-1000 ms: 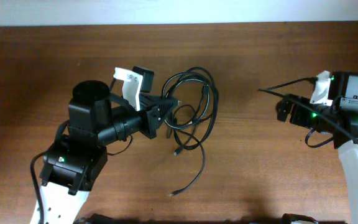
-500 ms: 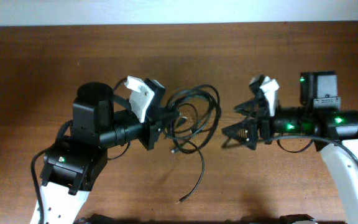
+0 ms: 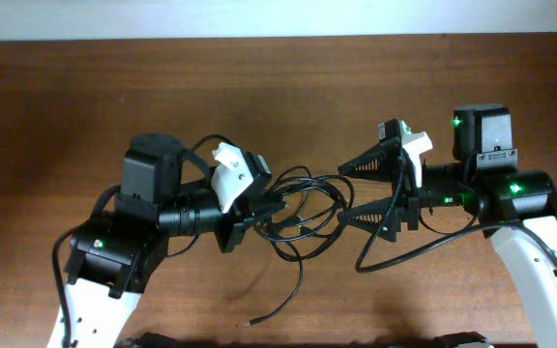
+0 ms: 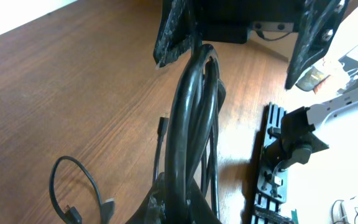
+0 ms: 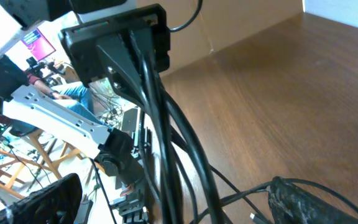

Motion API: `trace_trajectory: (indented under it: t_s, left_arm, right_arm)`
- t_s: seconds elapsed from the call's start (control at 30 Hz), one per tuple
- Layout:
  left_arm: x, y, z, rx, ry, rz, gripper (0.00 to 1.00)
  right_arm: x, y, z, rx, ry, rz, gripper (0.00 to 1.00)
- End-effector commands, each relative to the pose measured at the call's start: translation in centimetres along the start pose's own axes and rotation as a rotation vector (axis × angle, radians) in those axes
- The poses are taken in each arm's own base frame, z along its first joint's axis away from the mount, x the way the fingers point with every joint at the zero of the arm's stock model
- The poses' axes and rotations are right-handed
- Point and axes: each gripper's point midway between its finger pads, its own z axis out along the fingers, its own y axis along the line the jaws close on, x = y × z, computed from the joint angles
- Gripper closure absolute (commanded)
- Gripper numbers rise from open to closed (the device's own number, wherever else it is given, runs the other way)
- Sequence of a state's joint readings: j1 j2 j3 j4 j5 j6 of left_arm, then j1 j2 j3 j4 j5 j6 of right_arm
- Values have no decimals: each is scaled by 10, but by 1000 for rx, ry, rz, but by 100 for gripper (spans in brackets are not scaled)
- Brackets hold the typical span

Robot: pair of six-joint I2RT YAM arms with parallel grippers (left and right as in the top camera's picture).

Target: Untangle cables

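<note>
While the left gripper (image 3: 264, 205) clamps the cables (image 4: 188, 124), the right gripper (image 3: 342, 196) gapes for a second hold.
Nearest, at 6 o'clock, a loose plug end (image 3: 252, 317) hangs above the table (image 3: 66, 97). Beyond, at centre, the looped bundle runs from the left gripper at 9 o'clock into the spread right jaws at 3 o'clock. Next, I judge, those jaws must close on several strands, then the arms draw apart.

A robotics lab: a wooden table (image 3: 66, 87), with a lit screen (image 5: 37, 42) and metal rigging (image 5: 48, 118) beyond it.
</note>
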State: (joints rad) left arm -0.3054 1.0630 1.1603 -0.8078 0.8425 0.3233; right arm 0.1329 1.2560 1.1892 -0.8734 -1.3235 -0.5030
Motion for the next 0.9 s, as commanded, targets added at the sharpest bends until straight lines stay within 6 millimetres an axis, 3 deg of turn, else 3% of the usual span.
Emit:
trace_trajectory:
  t_s: [0.0, 0.1, 0.17, 0.23, 0.3, 0.33, 0.43, 0.47, 0.57, 0.67, 0.87]
  left_arm:
    - [-6, -21, 6, 94, -16, 90, 100]
    - [-8, -29, 10, 115, -19, 114, 100]
    - [-10, -31, 13, 126, -21, 127, 100]
    - [-9, -31, 15, 130, -18, 127, 100]
    - [-9, -30, 16, 132, -16, 123, 100]
    - [-9, -30, 16, 132, -16, 124, 99]
    - [-8, -30, 16, 132, -14, 122, 99]
    - [-8, -30, 16, 132, -14, 122, 99]
    - [-8, -30, 16, 132, -12, 120, 99]
    - [-7, -30, 17, 134, -8, 115, 99]
    - [-5, -29, 18, 138, 1, 105, 99]
  right_arm:
    - [-5, 8, 1, -39, -18, -26, 12]
    - [-5, 8, 1, -39, -18, -25, 19]
    - [-5, 8, 1, -39, -18, -25, 30]
    - [-5, 8, 1, -39, -18, -25, 50]
    - [-5, 8, 1, -39, -18, -25, 82]
    - [-5, 8, 1, -39, -18, -25, 88]
    - [-5, 8, 1, -39, -18, -25, 87]
    - [-5, 8, 1, -39, -18, -25, 78]
    - [-5, 8, 1, -39, -18, -26, 76]
    - [-5, 8, 1, -39, -18, -26, 82]
    - [-7, 7, 1, -37, -21, -40, 74]
